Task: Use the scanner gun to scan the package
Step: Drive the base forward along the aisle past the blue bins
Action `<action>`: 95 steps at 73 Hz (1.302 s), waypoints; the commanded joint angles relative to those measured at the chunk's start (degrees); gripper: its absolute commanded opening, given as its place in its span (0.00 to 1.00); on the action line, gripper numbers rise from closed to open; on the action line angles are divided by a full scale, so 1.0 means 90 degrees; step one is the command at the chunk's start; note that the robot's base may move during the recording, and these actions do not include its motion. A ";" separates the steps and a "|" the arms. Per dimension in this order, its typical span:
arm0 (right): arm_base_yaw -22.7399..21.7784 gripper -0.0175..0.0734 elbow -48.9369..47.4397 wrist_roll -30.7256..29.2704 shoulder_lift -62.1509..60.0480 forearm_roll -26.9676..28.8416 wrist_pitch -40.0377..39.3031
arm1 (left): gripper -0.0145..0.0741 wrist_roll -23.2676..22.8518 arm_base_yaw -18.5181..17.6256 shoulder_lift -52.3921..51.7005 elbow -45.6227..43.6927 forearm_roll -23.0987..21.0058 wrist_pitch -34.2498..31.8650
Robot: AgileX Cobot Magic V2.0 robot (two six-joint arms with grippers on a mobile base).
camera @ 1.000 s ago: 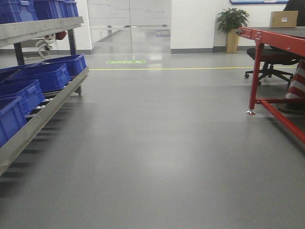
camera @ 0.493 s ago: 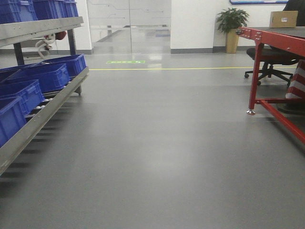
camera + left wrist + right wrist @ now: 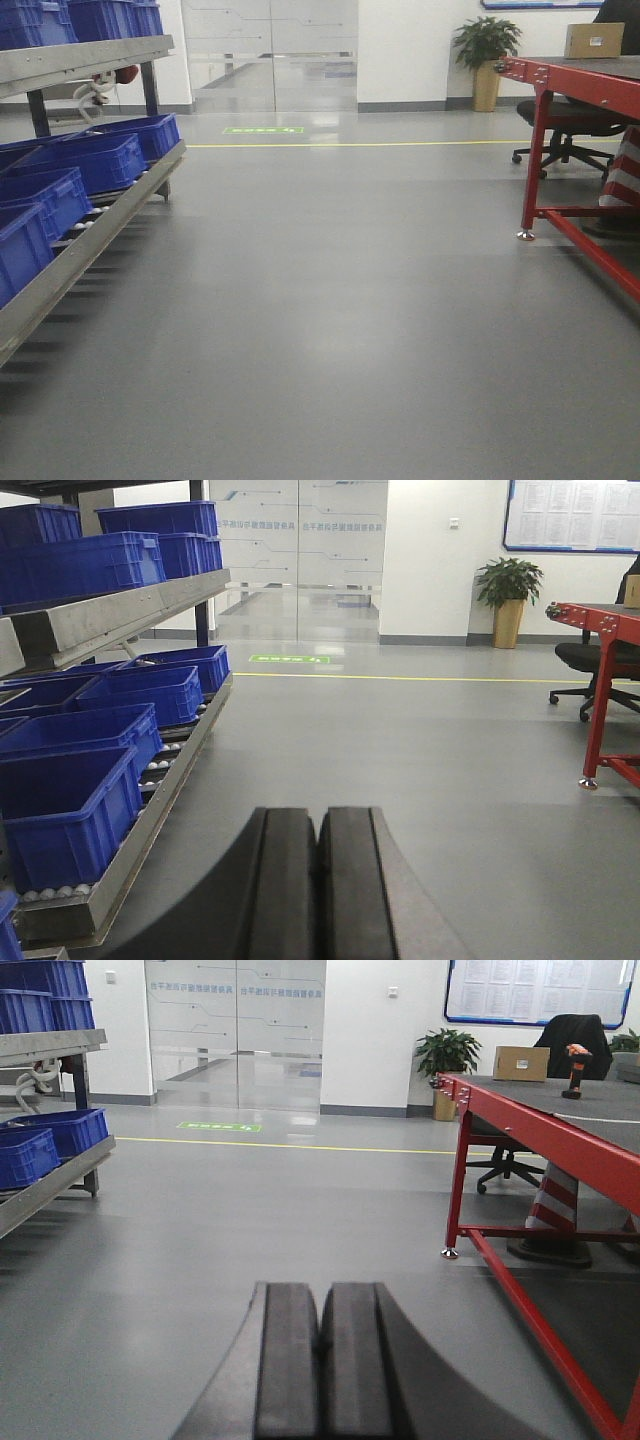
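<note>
Where table (image 3: 560,1100) ends, package (image 3: 521,1063) seemingly sits.

Both the left gripper (image 3: 318,820) and right gripper (image 3: 321,1296) carry 2 matte black, outward-curving fingers (image 3: 285,880).

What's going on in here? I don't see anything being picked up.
Nothing is being handled at this moment. The left gripper and the right gripper are both shut and empty, held out over open floor. The package and the scanner gun stand apart on the far end of the red table, ahead and to the right. Blue bins sit on a rack to the left.
</note>
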 commanded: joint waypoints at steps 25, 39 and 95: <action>-0.0024 0.02 -0.0004 -0.0019 -0.0021 0.0003 -0.0102 | 0.04 0.0009 0.0010 -0.0021 -0.0015 -0.0034 -0.0113; -0.0024 0.02 -0.0004 -0.0019 -0.0021 0.0003 -0.0102 | 0.04 0.0009 0.0010 -0.0021 -0.0015 -0.0034 -0.0113; -0.0024 0.02 -0.0004 -0.0019 -0.0021 0.0003 -0.0102 | 0.04 0.0009 0.0010 -0.0021 -0.0015 -0.0034 -0.0113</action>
